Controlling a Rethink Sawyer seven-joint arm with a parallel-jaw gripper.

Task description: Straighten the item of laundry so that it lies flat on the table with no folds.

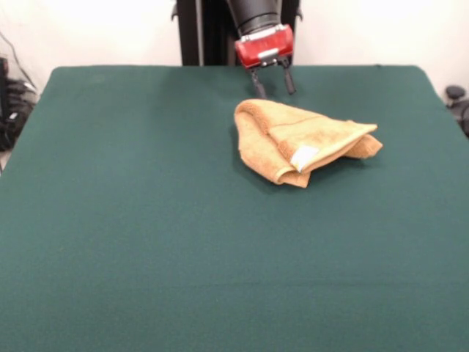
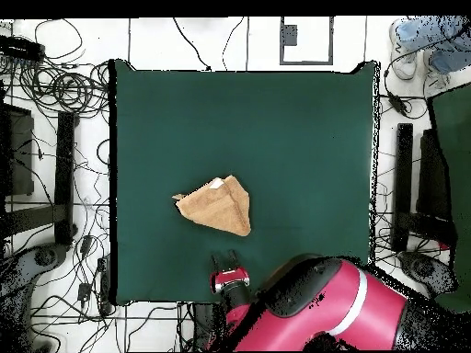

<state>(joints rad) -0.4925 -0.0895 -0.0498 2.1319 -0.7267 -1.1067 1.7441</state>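
Observation:
The item of laundry [image 1: 300,141] is a small tan-orange towel, folded over on itself in a rough triangle with its white tag [image 1: 303,157] showing at the front. It lies on the dark green table [image 1: 146,242], right of centre near the far side. In the overhead view the item of laundry [image 2: 219,206] lies near the middle of the table [image 2: 304,138]. My gripper [image 1: 274,87] hangs open and empty just beyond the towel's far edge, fingers apart and clear of it. In the overhead view the gripper [image 2: 224,262] is below the towel.
The robot's pedestal [image 1: 199,33] stands behind the table's far edge. In the overhead view the red arm [image 2: 322,317] fills the bottom right, cables [image 2: 55,87] lie on the floor at left, and a person's legs [image 2: 432,37] show at the top right corner.

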